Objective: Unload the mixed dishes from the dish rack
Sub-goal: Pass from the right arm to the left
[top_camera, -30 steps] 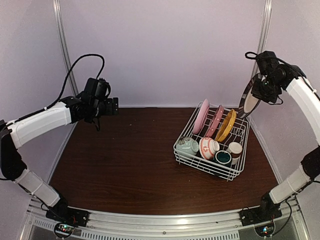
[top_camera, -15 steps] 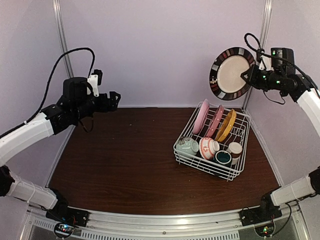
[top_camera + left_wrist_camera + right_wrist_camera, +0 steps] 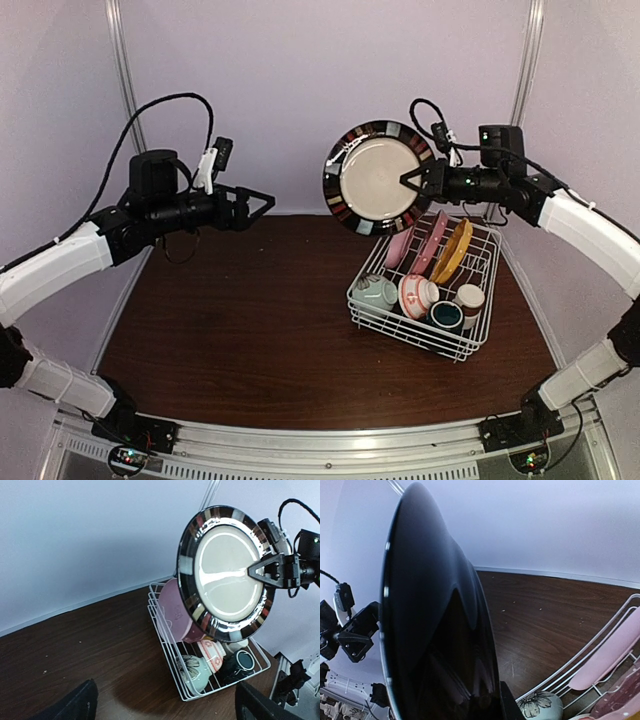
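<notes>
Black-rimmed plate (image 3: 372,175), clamped in the right end effector (image 3: 406,182), has swung toward the spread-apart left end effector (image 3: 262,203). Nothing is set on the desk (image 3: 250,330) yet; everything else sits in the dish rack (image 3: 470,345).

Right wrist view: the back of the black-rimmed plate (image 3: 435,630) fills the left, lower edge cut off, all but hiding the jaws of the right gripper (image 3: 412,183). A pink plate (image 3: 607,655) runs off the right edge. Left wrist view: the left gripper (image 3: 167,707) shows only dark fingers (image 3: 75,705), cropped at the bottom edge.
</notes>
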Controlling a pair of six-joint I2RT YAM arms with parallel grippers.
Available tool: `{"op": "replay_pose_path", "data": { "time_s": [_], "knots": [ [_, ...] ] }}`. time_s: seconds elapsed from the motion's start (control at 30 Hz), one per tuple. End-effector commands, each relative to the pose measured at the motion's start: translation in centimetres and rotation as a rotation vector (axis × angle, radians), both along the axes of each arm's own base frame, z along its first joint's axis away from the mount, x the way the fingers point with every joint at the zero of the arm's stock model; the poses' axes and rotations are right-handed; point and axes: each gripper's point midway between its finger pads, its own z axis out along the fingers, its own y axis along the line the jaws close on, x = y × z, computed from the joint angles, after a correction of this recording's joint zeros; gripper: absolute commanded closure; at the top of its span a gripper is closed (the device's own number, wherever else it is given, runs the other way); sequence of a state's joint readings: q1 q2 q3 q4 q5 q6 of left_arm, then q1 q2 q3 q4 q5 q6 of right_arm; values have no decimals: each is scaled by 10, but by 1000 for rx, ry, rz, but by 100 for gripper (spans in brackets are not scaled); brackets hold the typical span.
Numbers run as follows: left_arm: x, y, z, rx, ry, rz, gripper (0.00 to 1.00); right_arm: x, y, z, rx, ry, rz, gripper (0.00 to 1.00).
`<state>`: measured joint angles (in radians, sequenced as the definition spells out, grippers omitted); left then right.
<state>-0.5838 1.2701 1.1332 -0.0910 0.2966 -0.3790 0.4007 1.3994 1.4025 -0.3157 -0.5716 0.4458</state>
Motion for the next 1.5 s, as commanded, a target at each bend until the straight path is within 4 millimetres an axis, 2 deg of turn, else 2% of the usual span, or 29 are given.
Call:
{"op": "replay_pose_path", "data": {
  "time_s": [0.0,0.27,0.47,0.7,0.9,1.03,1.17,1.3,1.37,1.47],
  "knots": [
    [-17,-25,3,-101,60,-165,3,-27,39,65,186,-218,199,100],
    [-16,-41,-4,-121,102,-202,15,-44,74,54,252,-181,366,100],
    [-16,-53,-7,-128,124,-230,29,-51,89,42,244,-150,425,100],
    [-18,-66,-9,-157,147,-276,55,-51,94,35,237,-143,441,100],
    [-20,-68,-6,-198,144,-293,76,-46,95,28,222,-129,435,100],
    [-20,-69,-8,-217,155,-293,86,-45,95,25,217,-122,431,99],
    [-20,-69,-8,-231,161,-292,100,-41,92,22,215,-110,414,93],
    [-20,-69,-3,-260,158,-291,100,-36,86,21,233,-94,391,87],
    [-20,-69,0,-273,155,-291,100,-32,82,20,237,-88,375,80],
    [-20,-69,2,-288,158,-296,100,-27,76,19,252,-77,352,60]
  ]
}}
